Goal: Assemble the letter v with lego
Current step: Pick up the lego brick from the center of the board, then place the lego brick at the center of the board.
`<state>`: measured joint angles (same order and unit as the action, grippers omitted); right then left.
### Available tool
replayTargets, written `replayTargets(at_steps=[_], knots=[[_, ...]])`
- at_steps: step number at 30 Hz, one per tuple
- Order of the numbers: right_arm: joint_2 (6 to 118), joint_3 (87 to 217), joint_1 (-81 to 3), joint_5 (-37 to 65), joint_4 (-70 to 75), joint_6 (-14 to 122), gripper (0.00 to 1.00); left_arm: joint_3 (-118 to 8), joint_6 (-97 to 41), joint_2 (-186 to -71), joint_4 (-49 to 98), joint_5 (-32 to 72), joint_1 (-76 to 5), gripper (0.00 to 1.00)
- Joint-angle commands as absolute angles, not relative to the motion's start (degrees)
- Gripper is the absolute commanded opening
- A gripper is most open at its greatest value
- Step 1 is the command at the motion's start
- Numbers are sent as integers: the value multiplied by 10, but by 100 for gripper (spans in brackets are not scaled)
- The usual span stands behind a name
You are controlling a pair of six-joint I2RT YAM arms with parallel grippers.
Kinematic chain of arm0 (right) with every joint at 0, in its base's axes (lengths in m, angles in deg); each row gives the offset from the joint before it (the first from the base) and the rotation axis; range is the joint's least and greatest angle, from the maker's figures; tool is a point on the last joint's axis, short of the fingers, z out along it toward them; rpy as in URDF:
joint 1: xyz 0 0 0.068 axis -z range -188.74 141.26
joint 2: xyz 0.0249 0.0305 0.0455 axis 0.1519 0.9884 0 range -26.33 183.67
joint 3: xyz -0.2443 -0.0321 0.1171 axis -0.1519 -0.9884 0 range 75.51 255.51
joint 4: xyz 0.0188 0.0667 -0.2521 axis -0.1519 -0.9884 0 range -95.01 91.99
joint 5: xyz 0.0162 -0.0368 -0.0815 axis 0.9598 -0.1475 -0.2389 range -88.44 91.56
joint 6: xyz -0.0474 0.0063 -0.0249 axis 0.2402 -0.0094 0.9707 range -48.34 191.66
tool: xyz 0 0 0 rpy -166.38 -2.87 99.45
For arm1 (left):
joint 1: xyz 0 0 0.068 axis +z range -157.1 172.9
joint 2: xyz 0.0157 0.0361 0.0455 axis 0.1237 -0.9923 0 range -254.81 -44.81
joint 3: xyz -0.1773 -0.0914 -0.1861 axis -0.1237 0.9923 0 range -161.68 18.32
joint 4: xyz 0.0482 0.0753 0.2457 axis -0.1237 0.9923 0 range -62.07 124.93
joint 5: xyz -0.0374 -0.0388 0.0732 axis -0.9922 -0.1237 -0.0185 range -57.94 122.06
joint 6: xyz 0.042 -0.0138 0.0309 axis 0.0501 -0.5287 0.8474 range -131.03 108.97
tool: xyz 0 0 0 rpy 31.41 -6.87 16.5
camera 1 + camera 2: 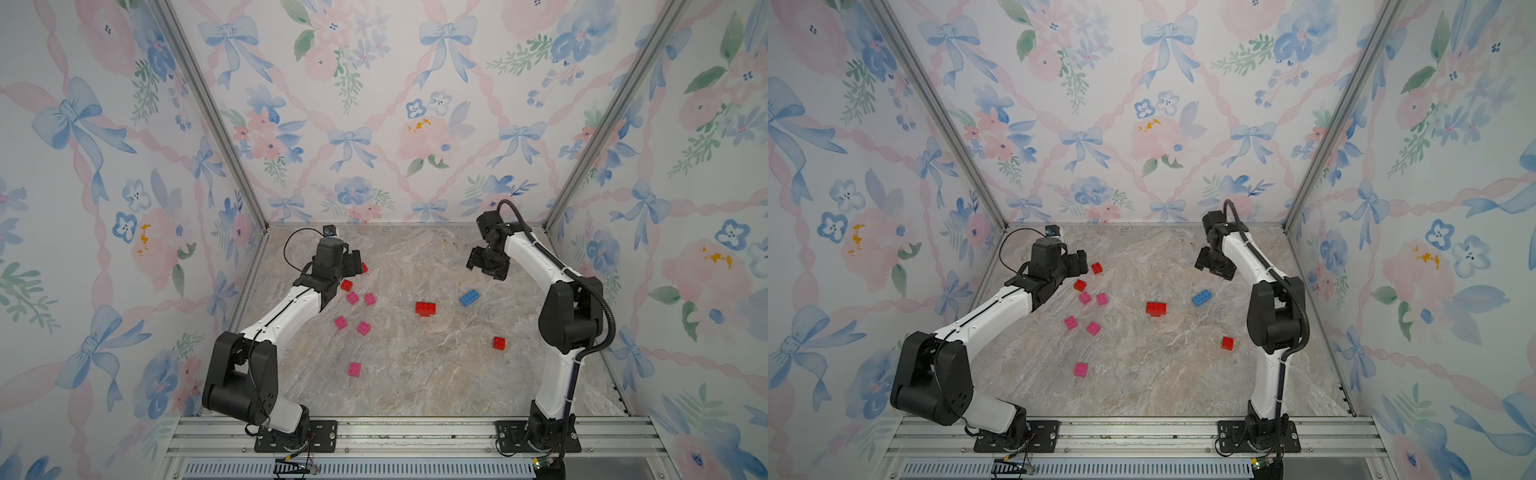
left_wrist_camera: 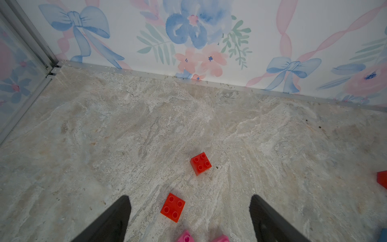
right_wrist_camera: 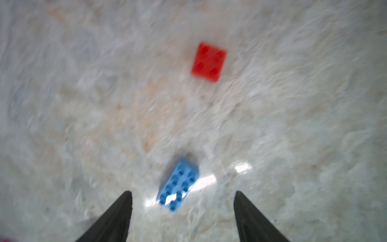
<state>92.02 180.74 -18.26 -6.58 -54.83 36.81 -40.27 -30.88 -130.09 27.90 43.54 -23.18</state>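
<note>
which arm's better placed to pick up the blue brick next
Right, most likely. The right pincer hangs open close to the blue brick, which shows between its fingertips in the right wrist view. The left pincer, also open, is far off over the small red bricks.

No writing, label, brand or number can be read anywhere.

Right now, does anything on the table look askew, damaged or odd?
Nothing stands out. The pink bricks, loose red bricks and blue brick lie flat, studs up, and the red cluster sits level.
</note>
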Motion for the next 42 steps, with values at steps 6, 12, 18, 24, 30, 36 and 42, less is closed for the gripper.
replayTargets(at_steps=[6, 12, 18, 24, 30, 36, 42], knots=[[1082, 1973, -140, -72, -585, 384, 82, -396, -290, -1304, 283, 440, -229, 92], [1150, 2043, -132, -64, -610, 388, 75, -396, -287, -1307, 282, 437, -229, 92], [1147, 2037, -131, -65, -606, 395, 51, -397, -286, -1306, 282, 432, -229, 91], [1108, 1999, -130, -62, -607, 419, 38, -398, -286, -1301, 283, 430, -229, 92], [994, 1895, -133, -52, -599, 452, 29, -398, -286, -1293, 283, 429, -229, 92], [789, 1645, -204, -25, -550, 465, 27, -396, -289, -1278, 285, 427, -230, 92], [689, 1460, -374, -18, -484, 402, 24, -394, -292, -1272, 284, 429, -235, 92]])
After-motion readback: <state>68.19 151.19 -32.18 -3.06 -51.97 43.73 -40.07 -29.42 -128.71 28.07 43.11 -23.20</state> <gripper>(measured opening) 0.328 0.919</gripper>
